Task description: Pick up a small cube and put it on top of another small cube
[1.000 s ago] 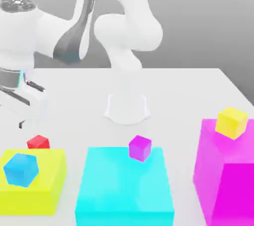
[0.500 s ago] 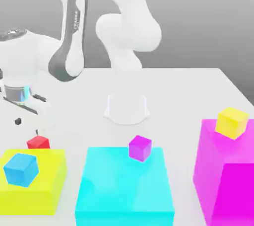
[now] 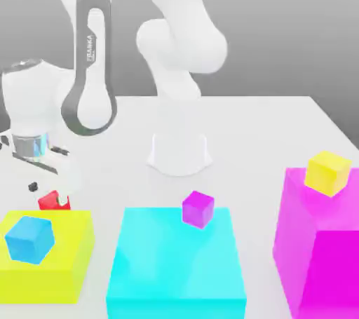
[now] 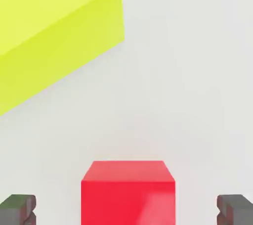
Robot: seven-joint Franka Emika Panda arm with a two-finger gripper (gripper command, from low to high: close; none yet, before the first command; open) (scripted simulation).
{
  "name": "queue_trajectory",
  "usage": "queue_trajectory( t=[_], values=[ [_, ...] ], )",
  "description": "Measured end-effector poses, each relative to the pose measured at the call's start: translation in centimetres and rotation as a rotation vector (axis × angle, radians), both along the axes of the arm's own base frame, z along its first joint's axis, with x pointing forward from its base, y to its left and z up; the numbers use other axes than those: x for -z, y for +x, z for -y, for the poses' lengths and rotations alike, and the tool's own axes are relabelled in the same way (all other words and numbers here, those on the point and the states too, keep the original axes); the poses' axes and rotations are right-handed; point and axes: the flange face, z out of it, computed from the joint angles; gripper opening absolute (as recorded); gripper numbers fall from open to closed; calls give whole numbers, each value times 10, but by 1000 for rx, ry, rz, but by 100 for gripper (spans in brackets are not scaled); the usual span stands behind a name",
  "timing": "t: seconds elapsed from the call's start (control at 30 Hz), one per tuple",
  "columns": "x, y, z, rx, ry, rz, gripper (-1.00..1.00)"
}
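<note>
Jaws: spread wide, one on either side of the red cube, with bare space between each and the cube's sides — nothing is pinched.
Gripper (image 4: 126, 210): seems turned to match the cube, its jaws facing two opposite sides, presumably so that closing would press flat faces rather than corners.
Red cube (image 4: 128, 202): on the table (image 3: 242, 128), between the jaws in the hand view; in the exterior view it sits behind the yellow block (image 3: 45, 286), partly hidden by it.
Step in hand: lining up for the grasp, I judge; next comes any lowering needed, then closing, then a lift.
Yellow block: near the red cube but apart from it, its edge slanting across the hand view; a straight lift would likely keep the cube off it.
Blue cube (image 3: 30, 240): on top of the yellow block, close enough to the hand's workspace that a low sideways sweep could knock it.
Purple cube (image 3: 198, 209): the stacking target, at the cyan block's (image 3: 175, 261) far edge in the exterior view — its small top asks for a centred, gentle release.
Yellow cube (image 3: 327, 173): on the tall magenta block (image 3: 329, 268), toward the exterior view's right, no part of this job.
</note>
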Motion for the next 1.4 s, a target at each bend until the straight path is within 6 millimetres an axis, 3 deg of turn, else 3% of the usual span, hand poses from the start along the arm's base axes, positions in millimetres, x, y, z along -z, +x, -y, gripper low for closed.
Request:
queue_trajectory(
  t=[0.13,0.17,0.4,0.73,0.97,1.4],
  values=[
    [24,-6,-4,-3,4,-17,0],
    [27,-7,-4,-4,4,-20,-100],
    [27,-6,-4,-4,5,-20,-100],
    [-22,1,1,-1,-2,4,-100],
    [-38,-7,-4,-2,3,-18,-100],
    [-43,35,-60,314,-44,-152,-100]
  ],
)
